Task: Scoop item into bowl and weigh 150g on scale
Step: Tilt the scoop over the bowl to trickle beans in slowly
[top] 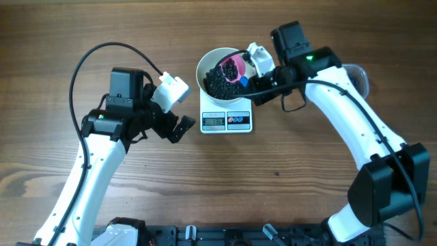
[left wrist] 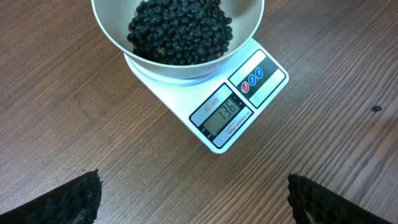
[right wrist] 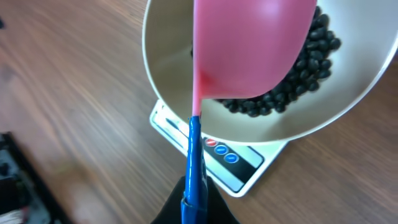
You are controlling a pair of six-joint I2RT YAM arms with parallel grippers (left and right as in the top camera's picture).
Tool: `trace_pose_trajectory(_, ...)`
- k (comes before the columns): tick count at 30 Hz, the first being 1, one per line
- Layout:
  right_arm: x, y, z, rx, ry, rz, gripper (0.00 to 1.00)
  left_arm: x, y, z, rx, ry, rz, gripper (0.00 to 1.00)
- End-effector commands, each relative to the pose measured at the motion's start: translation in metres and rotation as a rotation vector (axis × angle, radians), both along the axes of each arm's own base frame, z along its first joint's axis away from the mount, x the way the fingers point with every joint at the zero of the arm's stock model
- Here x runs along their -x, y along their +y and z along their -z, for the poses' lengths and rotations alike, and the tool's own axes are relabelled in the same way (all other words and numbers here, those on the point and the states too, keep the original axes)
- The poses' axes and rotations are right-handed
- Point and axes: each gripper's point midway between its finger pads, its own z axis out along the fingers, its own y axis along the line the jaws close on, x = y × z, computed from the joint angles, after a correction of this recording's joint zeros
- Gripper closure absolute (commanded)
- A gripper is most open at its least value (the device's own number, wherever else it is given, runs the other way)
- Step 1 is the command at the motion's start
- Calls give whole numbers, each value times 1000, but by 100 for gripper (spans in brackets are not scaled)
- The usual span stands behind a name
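From above, we see a wooden table (top: 102, 27) with two white-and-black robot arms reaching in from six o'clock. Near the centre sits a small flat white rectangular kitchen scale (top: 227, 121), its grey display and three round buttons on the six o'clock edge. A round plain white bowl (top: 207, 65) rests on the scale's platform. It holds a dark heap of tiny round black beans (top: 217, 83).

The right gripper (top: 254, 83) reaches in from three o'clock of the bowl. Its fingers are pressed together on the blue handle of a pink plastic scoop (top: 232, 68), whose cup hangs over the beans inside the rim. In the right wrist view, the scoop's (right wrist: 249, 43) pink underside covers much of the bowl (right wrist: 168, 74), with beans (right wrist: 298, 74) showing past it.

The left gripper (top: 179, 128) hovers at nine o'clock of the scale, fingers spread wide and holding nothing. In its wrist view, the scale's (left wrist: 236, 106) display reads 136.
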Motion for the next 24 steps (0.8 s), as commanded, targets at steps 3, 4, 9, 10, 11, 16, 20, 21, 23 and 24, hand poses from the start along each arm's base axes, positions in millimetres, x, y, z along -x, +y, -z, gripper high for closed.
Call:
trace_pose_trajectory(3, -14, -7, -16, 105, -130, 29, 96, 0, 2, 1, 2, 5, -14, 0)
trace_pose_trajectory(4, -16, -7, -16, 116, -139, 30, 96, 0, 2, 1, 2, 5, -14, 0)
trace_pose_trajectory(9, -23, -11, -15, 178, -198, 25, 96, 0, 2, 1, 2, 5, -14, 0)
trace_pose_trajectory(10, -25, -11, -16, 191, -216, 12, 96, 0, 2, 1, 2, 5, -14, 0)
trace_pose_trajectory(11, -25, -10, -16, 197, -228, 2, 96, 0, 2, 1, 2, 5, -14, 0)
trace_pose_trajectory(16, -29, -6, -18, 208, -265, -20, 96, 0, 2, 1, 2, 5, -14, 0)
trace_pose_trajectory(20, -29, -6, -19, 212, -279, -40, 96, 0, 2, 1, 2, 5, -14, 0)
trace_pose_trajectory(21, -29, -6, -19, 213, -281, -43, 96, 0, 2, 1, 2, 5, -14, 0)
trace_pose_trajectory(23, -30, -6, -19, 219, -292, -63, 96, 0, 2, 1, 2, 5, -14, 0)
trace_pose_trajectory(24, -30, -5, -19, 220, -295, -69, 96, 0, 2, 1, 2, 5, -14, 0)
